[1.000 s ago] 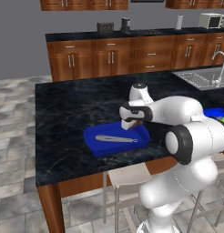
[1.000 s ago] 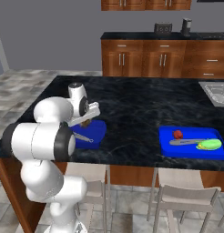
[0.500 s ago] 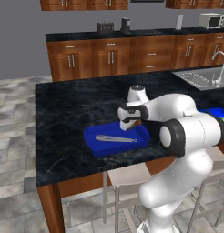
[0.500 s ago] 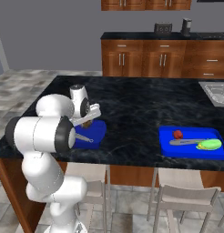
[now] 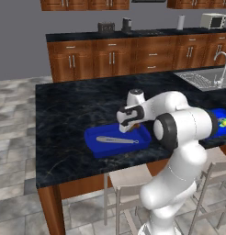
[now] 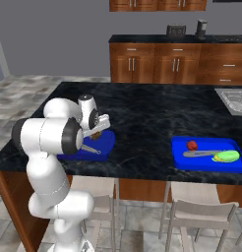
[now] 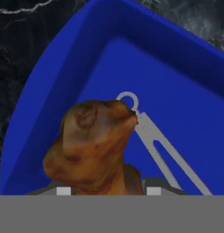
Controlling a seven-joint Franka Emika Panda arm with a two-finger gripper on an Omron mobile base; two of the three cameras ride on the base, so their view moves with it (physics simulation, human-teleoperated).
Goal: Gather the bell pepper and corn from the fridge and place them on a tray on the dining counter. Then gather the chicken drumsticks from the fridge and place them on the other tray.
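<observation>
My gripper is shut on a brown chicken drumstick and holds it just above the left blue tray on the dining counter. In the hand view the drumstick hangs over the tray floor, beside a thin silver utensil. From the right base view the gripper hovers over the near tray. The other tray holds the red bell pepper and the yellow-green corn. The fridge is out of view.
Stools stand under the counter's near edge. A sink is set into the counter at the far right. Wood cabinets line the back wall, and black stone lies bare around both trays.
The arm's elbow has swung left toward the tray. The gripper has stayed over the tray with the drumstick, sinking slightly.
</observation>
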